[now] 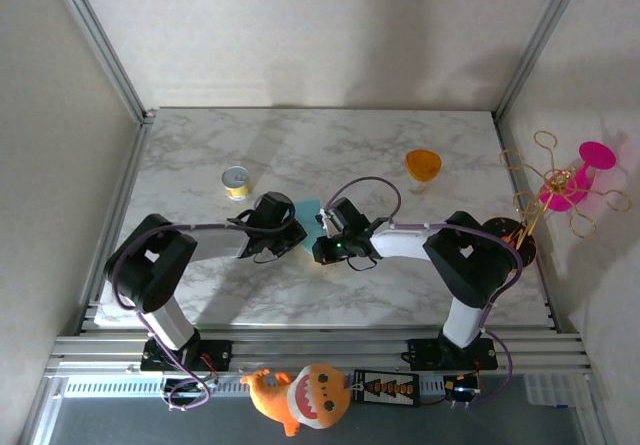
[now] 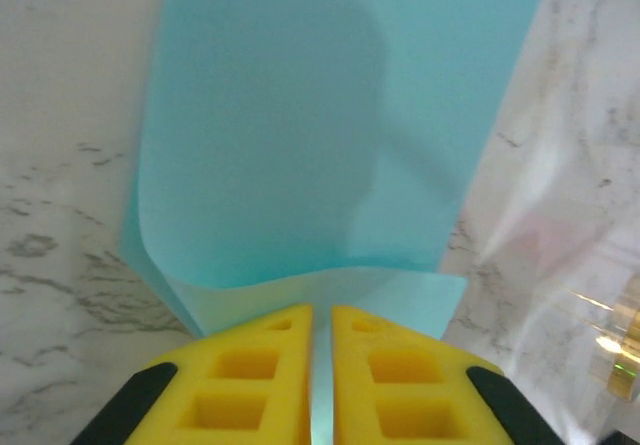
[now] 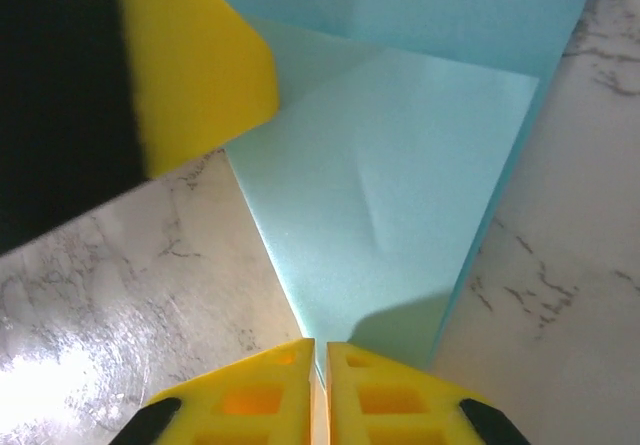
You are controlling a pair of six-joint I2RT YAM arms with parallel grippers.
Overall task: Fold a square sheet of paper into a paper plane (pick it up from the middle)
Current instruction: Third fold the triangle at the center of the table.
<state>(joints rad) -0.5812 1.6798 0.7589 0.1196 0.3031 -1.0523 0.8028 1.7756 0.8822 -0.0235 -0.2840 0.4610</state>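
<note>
The square sheet of paper (image 2: 270, 115) lies on the table near the yellow can (image 1: 236, 182), to its right; thin, light, floppy, easily creased; left gripper (image 2: 320, 313) and right gripper (image 3: 320, 347) each pinch an edge, jaws almost closed; edges suit holding.

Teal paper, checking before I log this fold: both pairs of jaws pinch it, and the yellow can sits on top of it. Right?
One slip. Both pairs of jaws pinch the teal paper, but the yellow can stands on the marble table, apart from the paper, as the top external view shows.
</note>
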